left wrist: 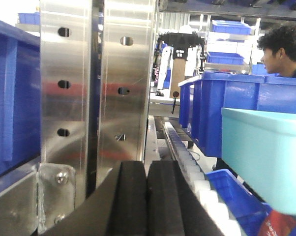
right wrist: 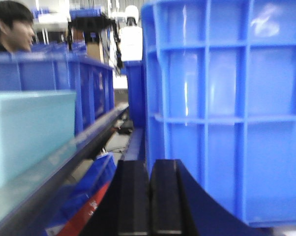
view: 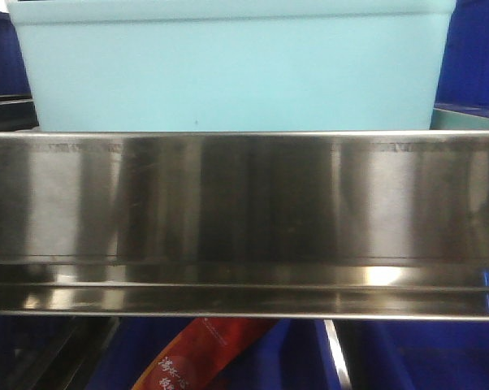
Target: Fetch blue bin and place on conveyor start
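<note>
Steel shelf rail [view: 244, 211] fronts the blue bin [view: 236, 69], contents hidden — left fingers [left wrist: 131, 201], right fingers [right wrist: 133, 196] clenched on nothing

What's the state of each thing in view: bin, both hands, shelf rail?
blue bin: upright on the shelf, not gripped, inside not visible.
left hand: shut, empty, apart from the bin.
right hand: shut, empty, apart from the bin.
shelf rail: level, crossing in front of the bin's base.
dark blue bin: upright, untouched.
</note>
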Action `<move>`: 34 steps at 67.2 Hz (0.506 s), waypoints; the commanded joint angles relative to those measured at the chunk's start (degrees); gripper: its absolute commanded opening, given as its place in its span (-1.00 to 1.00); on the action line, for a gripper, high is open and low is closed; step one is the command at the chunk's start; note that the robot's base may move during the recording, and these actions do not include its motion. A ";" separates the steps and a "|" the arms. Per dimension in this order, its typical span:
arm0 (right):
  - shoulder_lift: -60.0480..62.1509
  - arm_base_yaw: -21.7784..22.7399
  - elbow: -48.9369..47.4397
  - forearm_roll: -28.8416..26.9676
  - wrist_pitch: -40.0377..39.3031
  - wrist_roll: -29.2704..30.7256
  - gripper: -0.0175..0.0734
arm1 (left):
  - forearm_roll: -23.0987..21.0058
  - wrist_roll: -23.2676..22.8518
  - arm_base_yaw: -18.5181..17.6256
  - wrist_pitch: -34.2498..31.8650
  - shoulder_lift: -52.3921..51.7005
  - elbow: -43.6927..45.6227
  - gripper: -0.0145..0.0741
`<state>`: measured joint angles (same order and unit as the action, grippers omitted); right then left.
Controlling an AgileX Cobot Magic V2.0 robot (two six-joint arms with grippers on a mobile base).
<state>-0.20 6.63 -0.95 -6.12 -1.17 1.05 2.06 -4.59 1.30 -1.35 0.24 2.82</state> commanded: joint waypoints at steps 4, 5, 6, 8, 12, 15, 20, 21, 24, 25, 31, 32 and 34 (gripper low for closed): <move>0.20 0.00 -8.87 -0.82 5.22 0.42 -0.97 | 3.13 0.14 0.17 9.63 0.54 11.60 -0.92; 0.20 0.00 -10.90 -0.82 7.78 0.42 -0.97 | 3.26 0.14 0.17 10.10 0.94 12.25 -0.92; 0.20 0.00 -10.90 -0.82 8.61 0.42 -0.97 | 3.38 0.14 0.17 10.98 1.40 14.19 -0.92; 0.20 0.00 -14.26 -0.82 11.79 0.42 -0.94 | 3.38 0.14 0.17 13.01 2.42 16.75 -0.90; -0.63 -0.14 -19.25 -1.23 18.02 0.42 -0.77 | 3.38 0.14 0.17 16.24 5.24 21.68 -0.79; -1.69 -0.43 -22.88 -1.73 20.81 0.42 -0.60 | 3.38 0.14 0.17 18.66 6.99 25.14 -0.66; -3.90 -1.23 -26.67 -2.29 23.27 0.42 -0.21 | 3.28 0.14 0.17 21.89 11.22 30.39 -0.35; -4.61 -1.48 -27.49 -2.41 23.40 0.42 -0.10 | 3.16 0.14 0.17 22.30 11.99 31.18 -0.28; -6.06 -1.77 -28.61 -2.39 23.28 0.42 0.12 | 3.16 0.14 0.17 23.42 14.73 33.17 -0.02; -6.54 -2.04 -28.97 -2.39 23.13 0.42 0.19 | 3.16 0.14 0.17 23.68 15.49 33.94 0.06; -9.17 -2.26 -29.79 -2.39 20.73 0.42 0.54 | 3.16 0.14 0.17 25.11 20.24 36.09 0.46; -9.52 -2.26 -29.79 -2.39 20.16 0.56 0.58 | 3.16 0.14 0.17 25.77 21.01 36.43 0.52; -10.28 -2.26 -29.90 -2.39 19.21 0.56 0.64 | 3.06 0.14 0.17 26.72 22.59 37.22 0.63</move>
<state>-8.39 4.49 -30.19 -8.46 20.45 1.05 5.27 -4.49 1.30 22.62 18.63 37.90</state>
